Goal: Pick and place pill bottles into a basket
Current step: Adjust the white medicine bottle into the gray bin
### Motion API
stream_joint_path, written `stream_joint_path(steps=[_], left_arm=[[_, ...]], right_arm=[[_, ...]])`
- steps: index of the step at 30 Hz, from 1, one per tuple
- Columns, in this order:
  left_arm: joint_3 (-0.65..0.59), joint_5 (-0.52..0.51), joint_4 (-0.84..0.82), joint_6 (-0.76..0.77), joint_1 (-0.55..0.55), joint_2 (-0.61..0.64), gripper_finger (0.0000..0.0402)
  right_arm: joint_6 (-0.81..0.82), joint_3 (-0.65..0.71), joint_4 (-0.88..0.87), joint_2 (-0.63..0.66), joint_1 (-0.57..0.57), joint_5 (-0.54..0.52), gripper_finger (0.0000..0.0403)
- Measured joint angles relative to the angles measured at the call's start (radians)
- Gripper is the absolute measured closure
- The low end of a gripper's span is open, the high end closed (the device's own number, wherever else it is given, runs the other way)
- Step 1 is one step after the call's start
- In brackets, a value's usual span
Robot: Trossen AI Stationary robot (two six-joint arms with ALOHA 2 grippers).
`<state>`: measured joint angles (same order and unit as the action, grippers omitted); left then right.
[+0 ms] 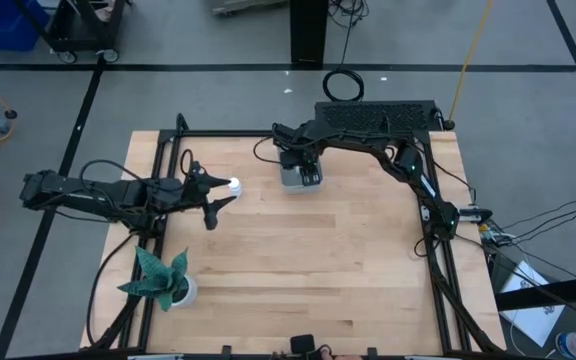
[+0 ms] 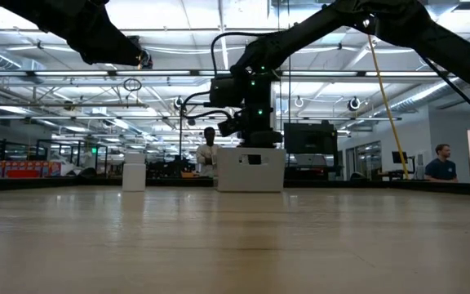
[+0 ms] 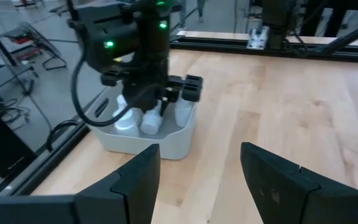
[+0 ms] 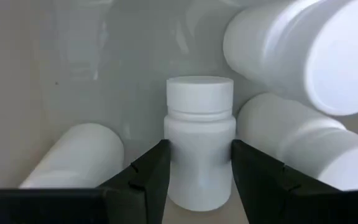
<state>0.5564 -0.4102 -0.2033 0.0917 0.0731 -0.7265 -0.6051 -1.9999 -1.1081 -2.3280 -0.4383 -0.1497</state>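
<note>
The pale grey-blue basket [image 1: 288, 184] stands on the table's far middle; it also shows in the left wrist view [image 3: 166, 142] and the low view [image 2: 251, 170]. My right gripper [image 4: 197, 180] reaches down into it [image 1: 303, 165], shut on a white pill bottle [image 4: 199, 140]. Three other bottles lie in the basket around it [image 4: 303, 50] [image 4: 291, 146] [image 4: 73, 158]. One more bottle [image 1: 234, 184] stands on its base on the table left of the basket [image 2: 134, 175]. My left gripper [image 1: 226, 192] is open and empty, raised above the table beside that bottle [image 3: 197, 168]. My right gripper pinches the bottle's body below the cap [image 4: 179, 155] between its two fingers, one on each side. The fingers [image 4: 151, 171] come from above, down into the basket. The bottle's lower end is hidden, so whether it rests on the basket floor cannot be told.
A green plant in a white pot [image 1: 163, 282] stands at the near left corner. A black ridged box [image 1: 378, 115] lies at the far edge. A dark metal frame [image 1: 438, 250] runs round the table. People stand in the room beyond [image 2: 441, 163].
</note>
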Motion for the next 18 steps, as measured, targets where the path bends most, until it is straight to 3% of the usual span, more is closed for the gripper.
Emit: stream_joint_path(steps=[3, 18], left_arm=[[0.000, 0.021, -0.008, 0.001, 0.000, 0.000, 0.0172], [0.000, 0.020, -0.027, -0.005, 0.000, 0.000, 0.0172]], right_arm=[[-0.005, 0.000, 0.004, -0.001, -0.005, 0.055, 0.0248], [0.027, 0.002, 0.020, -0.001, -0.037, 0.097, 0.0249]])
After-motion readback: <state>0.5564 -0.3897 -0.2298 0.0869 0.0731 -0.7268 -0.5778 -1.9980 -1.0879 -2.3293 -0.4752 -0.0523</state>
